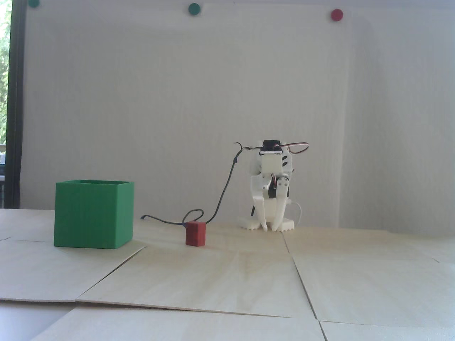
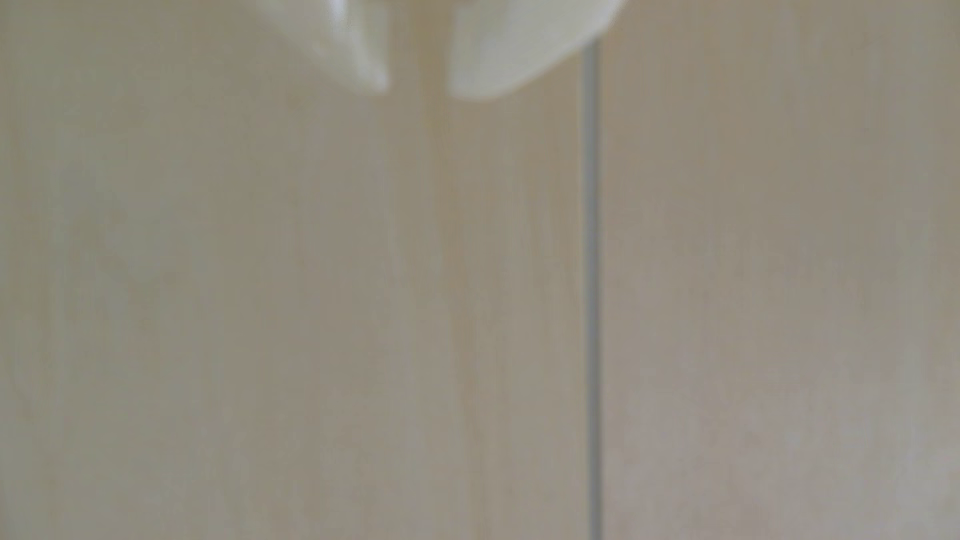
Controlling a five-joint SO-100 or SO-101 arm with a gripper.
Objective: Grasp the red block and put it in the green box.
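In the fixed view the small dark-red block [image 1: 196, 233] rests on the wooden table, right of the green box [image 1: 93, 214]. The box stands upright with its open top upward, about a box width from the block. My white gripper [image 1: 270, 228] is folded down at the back, well right of the block, its fingertips pointing at the table. Only a narrow slit separates the jaws and nothing is held. The blurred wrist view shows just the two fingertips [image 2: 371, 72] at the top, the gripper [image 2: 423, 88] over bare wood. Block and box are out of that view.
A dark cable [image 1: 222, 193] droops from the arm to the table and loops just behind the red block. Seams [image 1: 300, 280] run between the light wooden panels. Green and red dots [image 1: 194, 9] sit high on the white wall.
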